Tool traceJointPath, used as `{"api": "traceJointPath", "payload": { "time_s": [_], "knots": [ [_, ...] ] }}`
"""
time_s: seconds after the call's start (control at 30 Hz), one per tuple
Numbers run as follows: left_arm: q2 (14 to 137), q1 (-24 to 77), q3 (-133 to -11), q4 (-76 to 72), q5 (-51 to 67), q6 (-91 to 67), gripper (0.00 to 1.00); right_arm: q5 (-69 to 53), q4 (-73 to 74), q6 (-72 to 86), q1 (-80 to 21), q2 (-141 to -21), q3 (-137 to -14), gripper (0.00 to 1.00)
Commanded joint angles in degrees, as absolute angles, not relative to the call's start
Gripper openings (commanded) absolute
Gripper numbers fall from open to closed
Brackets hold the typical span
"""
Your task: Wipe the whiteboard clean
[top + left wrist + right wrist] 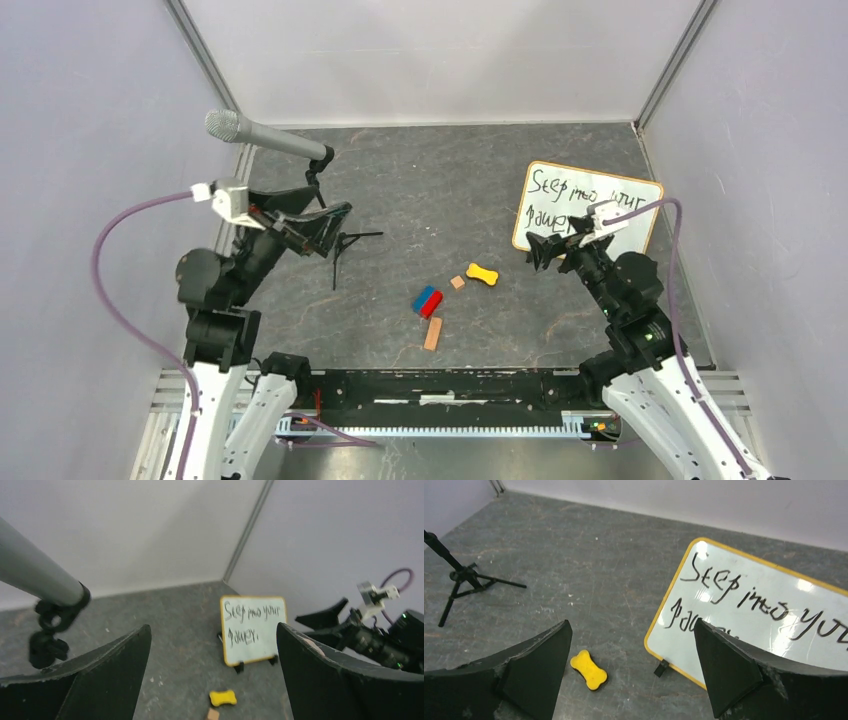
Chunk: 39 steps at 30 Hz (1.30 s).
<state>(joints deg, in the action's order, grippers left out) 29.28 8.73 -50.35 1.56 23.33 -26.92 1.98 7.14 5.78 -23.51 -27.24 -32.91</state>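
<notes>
right fingers (529, 667), grey tabletop (574, 555), pale walls (674, 495)

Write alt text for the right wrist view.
A yellow-framed whiteboard covered in dark handwriting fills the right side, partly behind the open right gripper at the bottom edge. On the dark grey table a yellow bone-shaped piece shows between the fingers, and a small black tripod stands far left.

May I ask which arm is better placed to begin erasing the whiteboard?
Probably the right. The right gripper hangs open beside the whiteboard, with the yellow bone-shaped piece close by; the left gripper is across the table, by the microphone stand.
</notes>
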Motion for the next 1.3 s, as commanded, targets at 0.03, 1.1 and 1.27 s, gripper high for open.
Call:
{"api": "traceJointPath", "payload": {
  "time_s": [0.03, 1.1, 1.27],
  "knots": [
    [35.2, 9.0, -46.9, 1.0, 36.6, -30.7, 1.0, 4.7, 6.0, 7.8, -23.4, -30.8, -30.8, 0.98],
    [44.2, 20.9, -43.0, 8.1, 37.4, -26.7, 1.0, 6.3, 15.4, -7.8, -41.2, -80.0, -46.6, 0.91],
    [44.6, 20.9, -42.7, 6.8, 39.1, -27.7, 1.0, 1.1, 15.0, -11.8, -39.9, -83.2, -47.6, 0.75]
  ]
}}
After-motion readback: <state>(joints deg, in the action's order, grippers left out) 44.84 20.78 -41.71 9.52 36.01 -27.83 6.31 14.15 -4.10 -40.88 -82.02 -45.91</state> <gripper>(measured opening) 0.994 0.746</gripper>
